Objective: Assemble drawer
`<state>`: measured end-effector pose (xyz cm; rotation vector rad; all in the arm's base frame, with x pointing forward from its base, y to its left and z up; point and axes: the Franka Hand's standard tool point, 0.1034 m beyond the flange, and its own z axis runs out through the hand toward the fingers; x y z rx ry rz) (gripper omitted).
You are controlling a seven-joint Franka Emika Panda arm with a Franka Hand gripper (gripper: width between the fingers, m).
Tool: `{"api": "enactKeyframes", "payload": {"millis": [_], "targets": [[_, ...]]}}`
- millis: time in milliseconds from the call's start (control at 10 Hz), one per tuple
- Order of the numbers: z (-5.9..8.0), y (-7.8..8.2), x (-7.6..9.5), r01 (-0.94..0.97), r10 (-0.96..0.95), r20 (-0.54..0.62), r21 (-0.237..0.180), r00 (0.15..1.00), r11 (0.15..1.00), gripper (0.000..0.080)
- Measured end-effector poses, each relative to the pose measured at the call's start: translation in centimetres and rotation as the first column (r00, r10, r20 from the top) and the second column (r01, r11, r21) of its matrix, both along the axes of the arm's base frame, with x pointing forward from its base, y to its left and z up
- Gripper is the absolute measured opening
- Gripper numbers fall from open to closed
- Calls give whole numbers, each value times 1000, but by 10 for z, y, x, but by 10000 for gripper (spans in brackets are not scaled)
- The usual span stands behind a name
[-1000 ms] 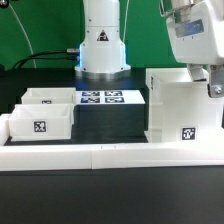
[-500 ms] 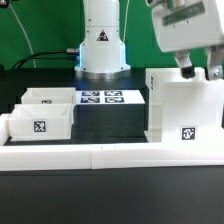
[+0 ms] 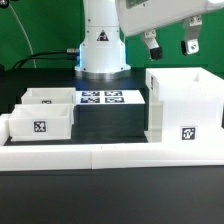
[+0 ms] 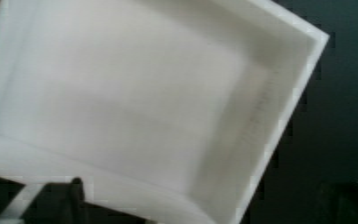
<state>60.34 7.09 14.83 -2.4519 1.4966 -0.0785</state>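
The drawer's tall white box shell (image 3: pixel 185 105) stands upright at the exterior view's right, open side up, with a square tag low on its front. My gripper (image 3: pixel 169 45) hangs above its back edge, open and empty, clear of the shell. Two small open-top trays stand at the exterior view's left, the front one (image 3: pixel 40 123) showing its tag, the other (image 3: pixel 48 98) behind it. In the wrist view the shell's open inside (image 4: pixel 140 90) fills the picture, with one dark fingertip (image 4: pixel 51 200) at its edge.
The marker board (image 3: pixel 100 98) lies flat between the trays and the shell. A long low white border wall (image 3: pixel 100 155) runs along the front. The arm's white base (image 3: pixel 103 45) stands behind the marker board.
My gripper has risen from the shell's wall at the exterior view's right and moved up and to the left. The shell and trays have not moved.
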Motion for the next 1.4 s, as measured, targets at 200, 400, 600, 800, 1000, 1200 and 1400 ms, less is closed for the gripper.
{"api": "enactKeyframes", "payload": {"millis": [200, 400, 600, 800, 1000, 1200, 1400], "targets": [[0, 0, 0, -133, 133, 25, -28, 991, 991, 648], [-3, -6, -4, -380, 385, 24, -110, 923, 918, 648], [-4, -21, -5, -570, 582, 17, -184, 813, 801, 648], [-8, -42, -9, -706, 728, 3, -239, 685, 666, 648], [-14, -76, -14, -792, 821, -10, -269, 571, 548, 648], [-15, -90, -16, -838, 869, -18, -277, 494, 470, 648], [-16, -88, -16, -849, 882, -20, -280, 471, 448, 648]]}}
